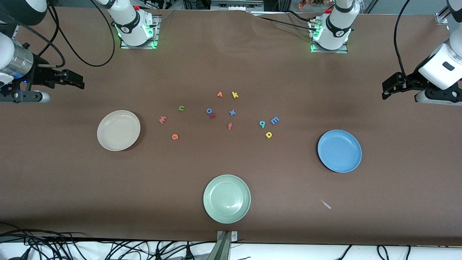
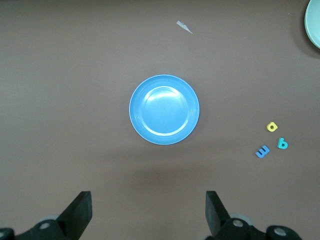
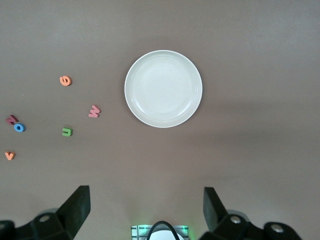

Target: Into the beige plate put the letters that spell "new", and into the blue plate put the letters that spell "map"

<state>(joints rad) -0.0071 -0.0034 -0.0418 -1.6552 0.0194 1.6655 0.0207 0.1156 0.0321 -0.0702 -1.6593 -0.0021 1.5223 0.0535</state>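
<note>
Nothing is in a plate yet, so I judge this to be the very start: all six letters lie loose on the table and the first pick is mine to choose.

Sweeping the front view from its left edge: my right gripper (image 1: 74, 80) hangs at the upper left of the frame, jaws spread wide and empty, over bare table toward my right arm's end. Below it, left of centre, sits the beige plate (image 1: 118, 130), bare inside. Just past it come my "new" letters: the salmon-pink w (image 1: 162, 119), the green n (image 1: 181, 108) a little higher in the frame, and the orange e (image 1: 175, 136) lowest of the three. All lie apart from one another.

Centre frame holds the decoy cluster, which I leave alone, and the pale green plate (image 1: 227, 198) at lower centre.

Right of centre are the "map" letters: the teal p (image 1: 262, 124), the blue m (image 1: 274, 120) just beside it, the yellow a (image 1: 268, 134) below them. Then the blue plate (image 1: 339, 151), also bare, at middle right. My left gripper (image 1: 391, 86) waits at the upper right, fingers wide apart, holding nothing.

Both arms are drawn back high, wrists looking straight down on their own plates. The next move, I reckon, calls for a low, careful descent onto one tiny letter, the w being closest to the beige plate, with the jaws straddling it cleanly.
</note>
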